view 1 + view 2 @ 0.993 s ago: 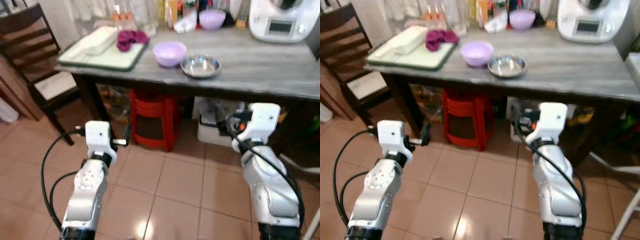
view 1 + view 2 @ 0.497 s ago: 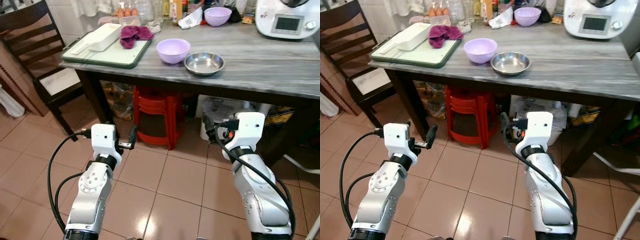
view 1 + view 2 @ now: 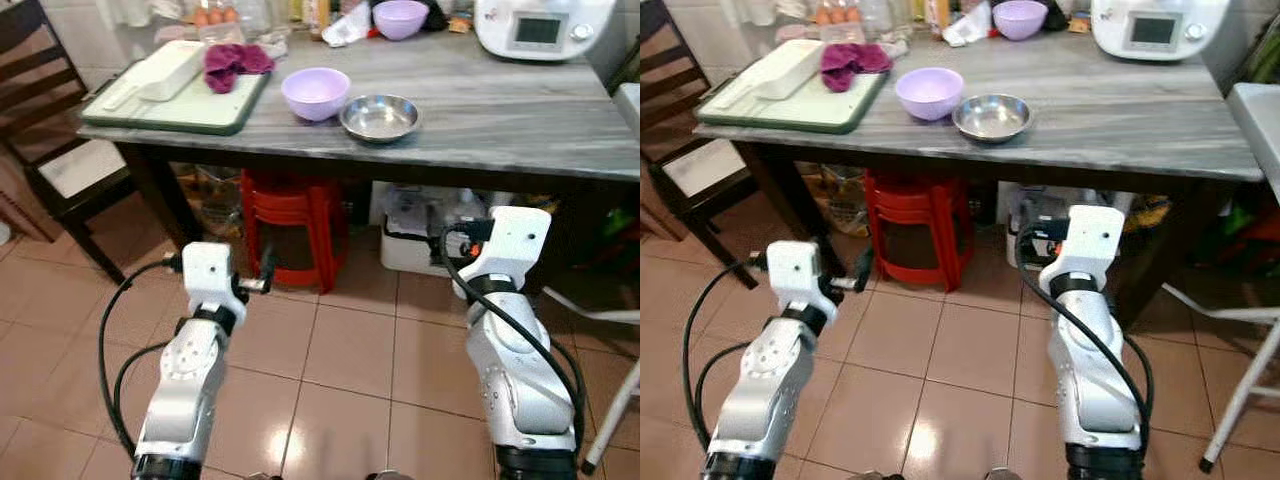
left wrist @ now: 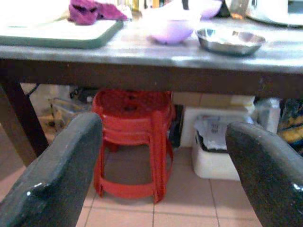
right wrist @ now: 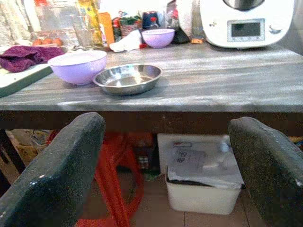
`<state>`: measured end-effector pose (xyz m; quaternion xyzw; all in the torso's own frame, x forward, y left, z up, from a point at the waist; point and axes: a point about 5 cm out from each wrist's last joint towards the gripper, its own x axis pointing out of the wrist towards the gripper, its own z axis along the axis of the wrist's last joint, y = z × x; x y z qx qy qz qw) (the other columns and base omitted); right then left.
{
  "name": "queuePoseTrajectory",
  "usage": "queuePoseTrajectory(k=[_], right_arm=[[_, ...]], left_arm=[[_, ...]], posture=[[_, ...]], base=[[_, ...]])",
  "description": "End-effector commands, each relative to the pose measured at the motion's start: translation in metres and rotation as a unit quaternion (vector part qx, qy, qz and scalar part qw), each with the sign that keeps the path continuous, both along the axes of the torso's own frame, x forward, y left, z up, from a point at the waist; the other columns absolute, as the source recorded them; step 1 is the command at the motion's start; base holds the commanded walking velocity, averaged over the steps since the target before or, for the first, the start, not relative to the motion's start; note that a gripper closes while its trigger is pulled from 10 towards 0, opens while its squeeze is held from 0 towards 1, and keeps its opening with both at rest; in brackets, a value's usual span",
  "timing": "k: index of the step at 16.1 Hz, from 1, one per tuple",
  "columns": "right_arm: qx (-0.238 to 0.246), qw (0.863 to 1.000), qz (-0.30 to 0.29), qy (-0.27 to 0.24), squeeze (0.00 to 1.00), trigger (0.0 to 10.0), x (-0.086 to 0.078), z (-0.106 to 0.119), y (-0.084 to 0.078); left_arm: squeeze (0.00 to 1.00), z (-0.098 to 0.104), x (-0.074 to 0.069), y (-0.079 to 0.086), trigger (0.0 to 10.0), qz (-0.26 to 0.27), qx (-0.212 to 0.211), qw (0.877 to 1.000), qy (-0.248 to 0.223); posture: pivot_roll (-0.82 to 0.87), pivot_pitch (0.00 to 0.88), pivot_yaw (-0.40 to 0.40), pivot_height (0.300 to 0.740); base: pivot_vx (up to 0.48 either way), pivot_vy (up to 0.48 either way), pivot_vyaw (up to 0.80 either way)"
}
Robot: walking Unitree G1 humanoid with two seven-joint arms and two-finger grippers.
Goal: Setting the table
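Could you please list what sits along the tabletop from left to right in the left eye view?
Green tray with the white box and magenta cloth → lilac bowl → steel dish → white kitchen appliance.

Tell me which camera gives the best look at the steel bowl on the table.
The right wrist view: the steel bowl sits close and sharp, inside visible. The left wrist view catches it edge-on at the side; the eye views show it smaller from above, beside the purple bowl.
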<state>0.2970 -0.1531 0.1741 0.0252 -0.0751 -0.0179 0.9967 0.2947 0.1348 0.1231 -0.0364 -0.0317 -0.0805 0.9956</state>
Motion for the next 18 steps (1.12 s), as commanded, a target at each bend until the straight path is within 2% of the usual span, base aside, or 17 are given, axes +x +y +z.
queuePoseTrajectory(k=[1, 4, 7, 9, 13, 18], right_arm=[[-0.007, 1.0, 0.012, -0.005, 0.0, 10.0, 0.0013, 0.0007, 0.0069], [-0.031, 0.999, 0.018, -0.016, 0.0, 10.0, 0.001, 0.0035, 0.0101], [-0.035, 0.999, 0.014, -0.012, 0.0, 10.0, 0.0003, -0.0004, 0.0064], [-0.03, 0.999, 0.013, -0.008, 0.0, 10.0, 0.0014, -0.001, 0.0049], [-0.032, 0.999, 0.016, -0.008, 0.0, 10.0, 0.0022, -0.0007, 0.0044], [-0.038, 0.999, 0.018, -0.01, 0.0, 10.0, 0.0031, 0.0008, 0.0024]], left_arm=[[0.0, -0.0006, 0.0, 0.0038, 10.0, 0.003, -0.001, 1.0, -0.001], [0.0, 0.0001, -0.0033, 0.0017, 10.0, -0.01, -0.006, 1.0, -0.005], [0.0, -0.0018, -0.0062, 0.001, 10.0, -0.013, -0.006, 1.0, -0.003], [0.0, -0.0027, -0.0068, 0.0045, 10.0, -0.014, -0.005, 1.0, -0.001], [0.0, -0.0022, -0.0074, 0.0045, 10.0, -0.015, -0.006, 1.0, -0.001], [0.0, -0.0029, -0.0089, 0.0041, 10.0, -0.017, -0.009, 1.0, 0.001]], posture=[[-0.15, 0.114, 0.058, 0.74], [-0.15, 0.121, 0.048, 0.74], [-0.15, 0.134, 0.042, 0.74], [-0.15, 0.137, 0.042, 0.74], [-0.14, 0.142, 0.038, 0.74], [-0.14, 0.144, 0.033, 0.74]], base=[[0.0, 0.0, 0.0], [0.0, 0.0, 0.0], [0.0, -0.179, 0.0], [0.0, -0.334, 0.0], [0.0, -0.394, -0.64], [0.0, -0.42, 0.0]])
